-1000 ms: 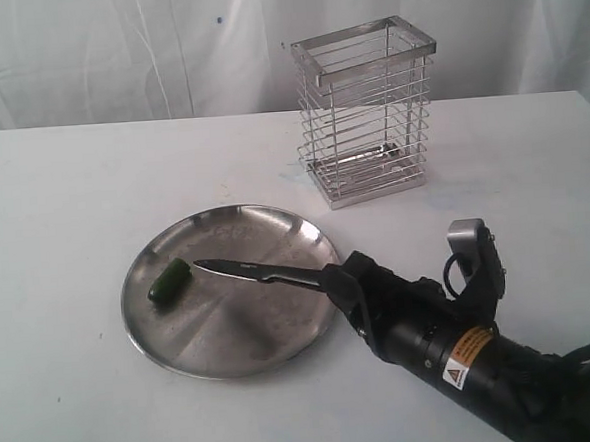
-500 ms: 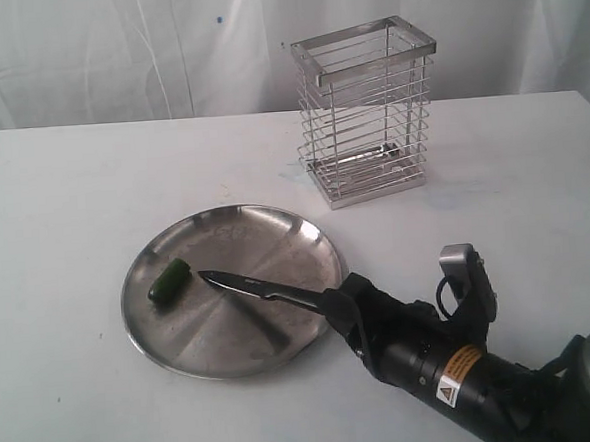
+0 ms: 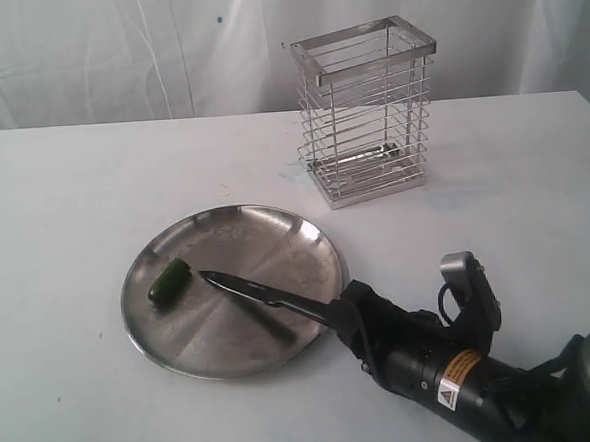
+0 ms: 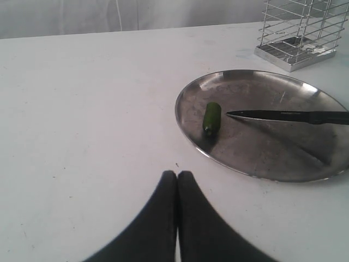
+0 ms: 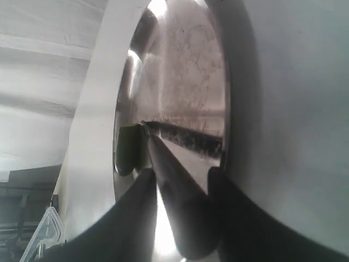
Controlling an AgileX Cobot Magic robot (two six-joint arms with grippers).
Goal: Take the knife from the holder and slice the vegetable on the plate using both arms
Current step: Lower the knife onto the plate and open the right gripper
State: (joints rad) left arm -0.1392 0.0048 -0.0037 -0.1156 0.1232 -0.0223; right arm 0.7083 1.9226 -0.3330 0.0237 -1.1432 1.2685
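Straddles slim, stiff knife's (image 3: 259, 291) handle, its safest hold, with right claw (image 3: 339, 309) slack, blade over slick plate (image 3: 276, 232) near small, roll-prone vegetable (image 3: 167, 281); left claw (image 4: 177, 185) clenched empty.

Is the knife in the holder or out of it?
Out. The knife lies over the plate, tip near the vegetable; the holder stands apart.

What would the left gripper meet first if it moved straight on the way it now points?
Probably the plate's rim, on the side where the vegetable lies; the left gripper might also just miss it, since depth is unclear.
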